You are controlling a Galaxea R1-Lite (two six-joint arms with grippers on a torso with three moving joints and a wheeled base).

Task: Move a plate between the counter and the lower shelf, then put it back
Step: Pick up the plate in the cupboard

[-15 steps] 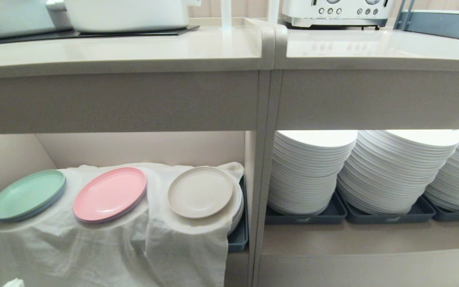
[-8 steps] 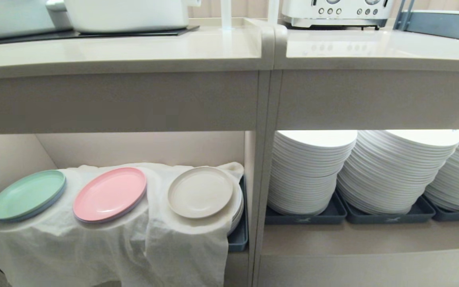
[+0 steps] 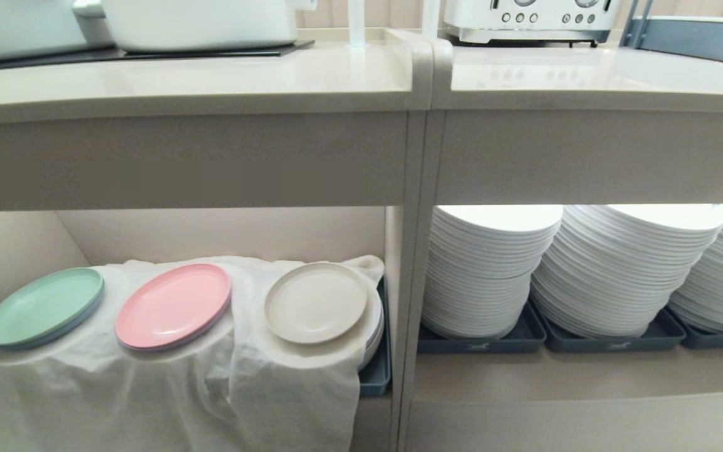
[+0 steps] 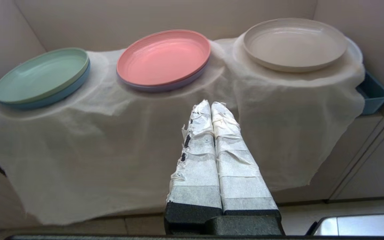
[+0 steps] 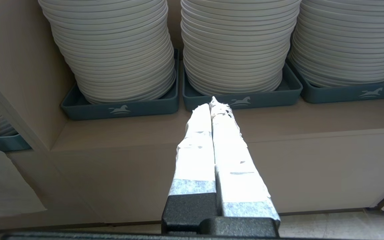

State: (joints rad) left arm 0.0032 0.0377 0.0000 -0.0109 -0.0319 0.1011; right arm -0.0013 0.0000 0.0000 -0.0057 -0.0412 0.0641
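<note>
Plate (image 3: 315, 303), cream-beige, is seen lying flat on the white cloth (image 3: 167, 389) in the lower shelf (image 3: 223, 232), rightmost of three, beside the pink plate (image 3: 173, 306) and the mint-green plate (image 3: 42, 307). Left claw (image 4: 211, 104) is held in front of the draped cloth, taped fingers pressed together, nothing gripped. Right claw (image 5: 212, 101) is parked before the white plate stacks (image 5: 232, 43), fingers likewise pressed together. Table (image 3: 186, 78) above carries a white pot (image 3: 201, 24)
</note>
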